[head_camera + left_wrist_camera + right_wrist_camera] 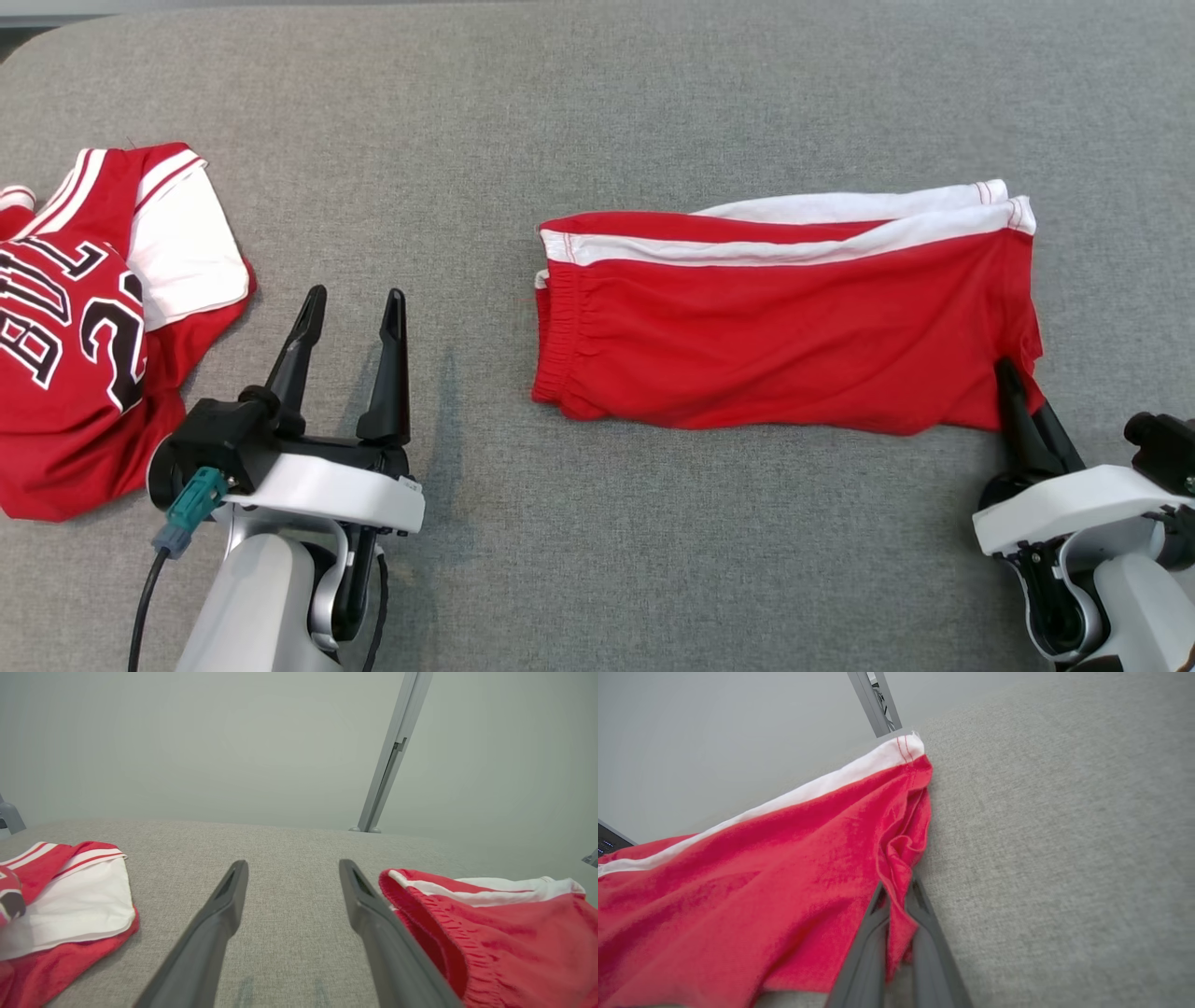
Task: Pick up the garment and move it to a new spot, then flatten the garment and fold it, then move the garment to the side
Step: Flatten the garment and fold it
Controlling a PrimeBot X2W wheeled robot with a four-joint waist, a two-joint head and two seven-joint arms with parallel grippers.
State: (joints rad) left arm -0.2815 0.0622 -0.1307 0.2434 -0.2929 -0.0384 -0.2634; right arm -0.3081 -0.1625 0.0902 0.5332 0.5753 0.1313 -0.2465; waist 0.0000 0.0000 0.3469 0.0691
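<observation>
Right of centre on the grey surface [597, 112]: red shorts [784, 345], lying flat and doubled over lengthwise, touched by one gripper only.
Shorts, long axis: running from 9 o'clock to 3 o'clock across the head view, with the elastic waistband pointing to 9, the leg hems to 3, and the white side stripe along the 12 o'clock edge.
Right gripper [1018, 392]: clamped tight on the hem corner at the shorts' 5 o'clock, a tuck of red fabric bunched in the grip.
Reason for that grip (judged): a corner hold, suited to lifting the hem end and carrying it toward the waistband for another fold, or to dragging the whole piece aside.
Left gripper [355, 303]: spread wide, grasping nothing, over bare surface at the shorts' 9 o'clock, with the waistband near at its 3 o'clock.
Reason for that stance (judged): waiting clear of the shorts, while the right gripper works the hem end alone.
Red and white jersey [84, 355]: crumpled at the far 9 o'clock edge, well apart from the shorts; probably no part of this step.
Stage (judged): flattened and folded once; a further fold or the move to the side not yet done.
</observation>
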